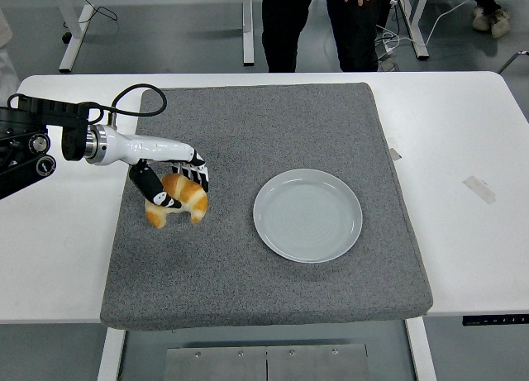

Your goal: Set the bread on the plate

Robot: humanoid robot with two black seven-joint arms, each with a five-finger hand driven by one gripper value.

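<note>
The left hand (172,181) clasped the bread (179,198) over the grey mat (273,125), left of the plate (307,215); a person (318,21) stood beyond the white table (463,150).

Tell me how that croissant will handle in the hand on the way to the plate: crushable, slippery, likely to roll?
The croissant looks flaky and puffed, so probably light and easy to crush under the left hand, whose fingers wrap it. Its curved shape probably won't roll far if dropped on the grey mat. The glossy crust may slip somewhat. The plate is empty.
</note>
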